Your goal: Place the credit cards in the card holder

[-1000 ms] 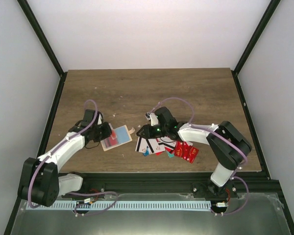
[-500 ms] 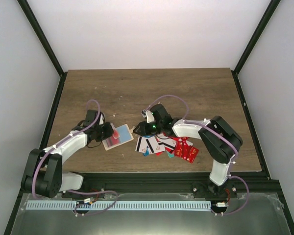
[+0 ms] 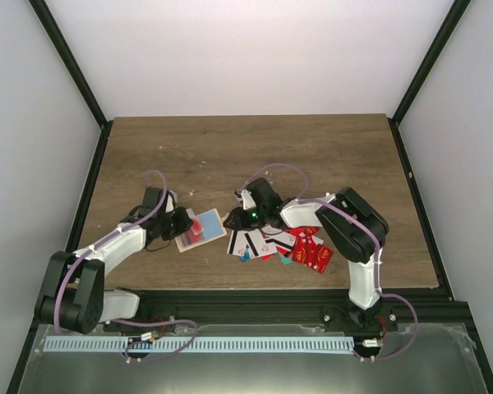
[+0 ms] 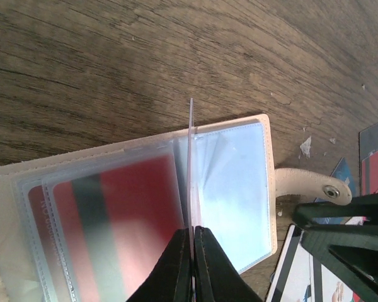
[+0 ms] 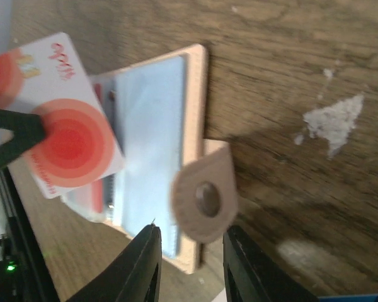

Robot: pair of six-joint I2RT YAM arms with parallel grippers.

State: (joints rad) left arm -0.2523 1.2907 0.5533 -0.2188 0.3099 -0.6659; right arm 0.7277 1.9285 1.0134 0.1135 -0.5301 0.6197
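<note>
The beige card holder [image 3: 204, 229] lies open on the table, its clear sleeves [image 4: 230, 182] facing up and a red card showing in one. My left gripper [image 4: 193, 230] is shut on a white credit card with red circles [image 5: 60, 135], held on edge over the sleeves. My right gripper [image 5: 190, 255] is open at the holder's right side, and the snap tab [image 5: 205, 198] sits between its fingertips with small gaps on both sides. The heap of credit cards [image 3: 283, 244], red, blue and white with black stripes, lies right of the holder.
The wooden table's front edge [image 3: 255, 286] runs just below the heap. Black frame posts [image 3: 90, 172] border the table left and right. My right gripper's fingers [image 4: 346, 229] stand close to the holder's tab [image 4: 309, 186] in the left wrist view.
My right gripper has come down at the holder's snap tab and narrowed a little. My left gripper still holds the card over the holder.
</note>
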